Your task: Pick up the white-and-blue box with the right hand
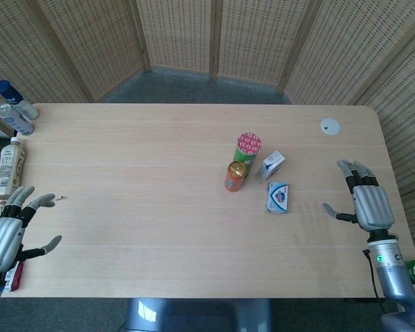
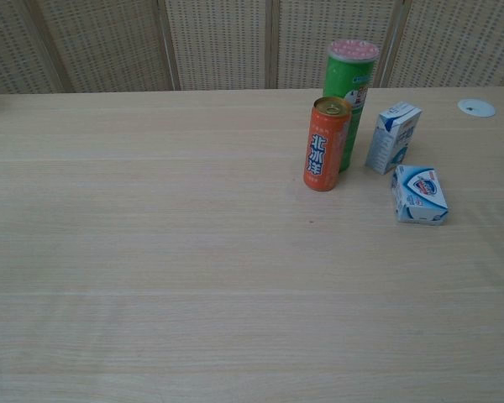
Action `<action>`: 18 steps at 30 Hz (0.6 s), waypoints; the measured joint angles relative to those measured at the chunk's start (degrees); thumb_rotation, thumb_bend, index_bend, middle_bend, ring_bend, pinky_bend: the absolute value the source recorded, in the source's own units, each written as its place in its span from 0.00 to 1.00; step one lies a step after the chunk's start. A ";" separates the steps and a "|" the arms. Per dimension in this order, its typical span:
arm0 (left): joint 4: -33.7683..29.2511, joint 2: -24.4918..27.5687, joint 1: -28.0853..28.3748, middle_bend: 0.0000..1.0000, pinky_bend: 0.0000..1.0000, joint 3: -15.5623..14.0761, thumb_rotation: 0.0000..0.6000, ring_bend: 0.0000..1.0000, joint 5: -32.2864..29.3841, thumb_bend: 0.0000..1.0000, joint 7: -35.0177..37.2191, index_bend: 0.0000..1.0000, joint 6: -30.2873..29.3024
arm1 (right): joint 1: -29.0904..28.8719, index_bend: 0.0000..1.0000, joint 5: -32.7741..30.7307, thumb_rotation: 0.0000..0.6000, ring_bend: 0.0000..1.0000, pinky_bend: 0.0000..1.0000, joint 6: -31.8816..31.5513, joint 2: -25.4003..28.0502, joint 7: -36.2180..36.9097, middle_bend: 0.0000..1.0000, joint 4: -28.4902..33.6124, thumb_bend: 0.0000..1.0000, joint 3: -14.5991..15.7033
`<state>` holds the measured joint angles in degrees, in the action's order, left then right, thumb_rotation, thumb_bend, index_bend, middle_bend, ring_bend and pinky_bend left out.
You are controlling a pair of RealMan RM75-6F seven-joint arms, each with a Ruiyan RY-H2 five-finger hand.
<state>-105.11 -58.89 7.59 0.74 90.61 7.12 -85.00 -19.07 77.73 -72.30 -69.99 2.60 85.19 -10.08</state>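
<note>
White-and-blue box (image 1: 277, 197) lies flat right of the worktop's centre, just beside an upright carton (image 1: 271, 164), its near side unobstructed for the right hand (image 1: 369, 200), which hovers empty, fingers apart, near the right edge; left hand (image 1: 10, 225) idles open at the left edge.

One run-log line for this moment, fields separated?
right robot hand: open, beside table edge | white-and-blue box: flat, untouched | left robot hand: open | phase: not grasped
</note>
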 measured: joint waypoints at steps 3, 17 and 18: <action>0.05 -0.21 0.25 0.33 0.00 0.11 0.95 0.08 -0.23 0.27 0.04 0.19 0.53 | 0.05 0.00 -0.19 0.72 0.00 0.00 0.24 -0.16 1.23 0.00 0.18 0.25 0.02; 0.27 -0.36 0.84 0.33 0.00 0.63 0.95 0.08 0.46 0.27 0.64 0.19 0.66 | -0.66 0.00 0.24 0.72 0.00 0.00 4.25 1.56 3.33 0.00 3.76 0.25 1.30; 0.47 -0.42 0.95 0.33 0.00 0.67 0.94 0.08 0.47 0.27 0.88 0.19 0.81 | -1.07 0.00 0.10 0.73 0.00 0.00 5.56 1.91 2.89 0.00 4.41 0.25 1.55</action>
<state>-104.64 -59.31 8.54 1.41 91.08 8.00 -84.19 -20.14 77.83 -66.73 -68.08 5.49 89.60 -8.53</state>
